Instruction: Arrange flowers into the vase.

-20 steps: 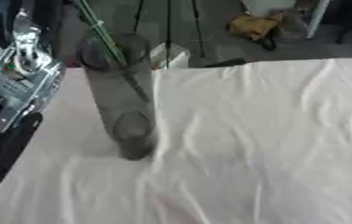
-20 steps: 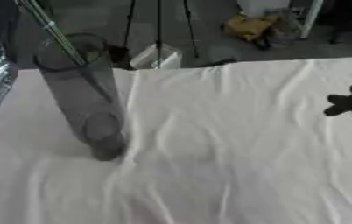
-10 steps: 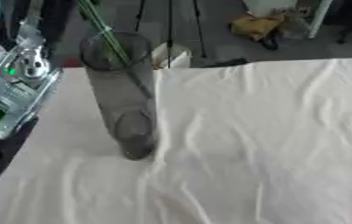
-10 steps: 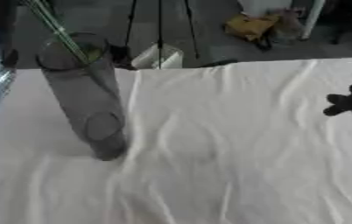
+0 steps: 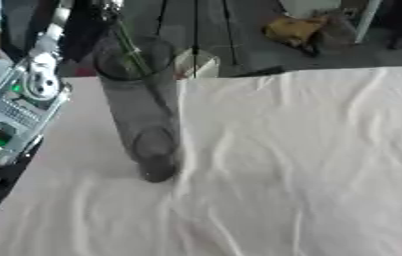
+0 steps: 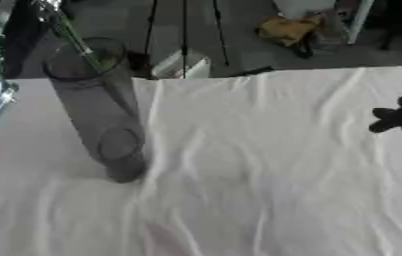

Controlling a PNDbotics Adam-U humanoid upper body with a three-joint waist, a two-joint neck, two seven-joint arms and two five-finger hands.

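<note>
A tall grey see-through vase (image 5: 143, 107) stands on the white cloth (image 5: 301, 160), left of centre. A thin green flower stem (image 5: 127, 44) leans out of its mouth toward the upper left. My left arm (image 5: 25, 97), silver and black, rises along the left edge. My left hand (image 5: 106, 6) shows only partly at the top edge, above the vase, pinching the top of the stem. The flower's head is out of view. My right hand (image 6: 400, 118) hangs idle at the right edge of the right eye view, fingers relaxed, holding nothing.
Beyond the table's far edge lie a dark floor, tripod legs (image 5: 194, 25), a small white box (image 5: 196, 64) and a yellow bundle (image 5: 294, 30). The cloth is wrinkled and spreads wide to the right of the vase.
My left forearm has tilted right, toward the vase, and its hand has come down a little, with the stem still standing in the vase. The right hand has stayed put.
</note>
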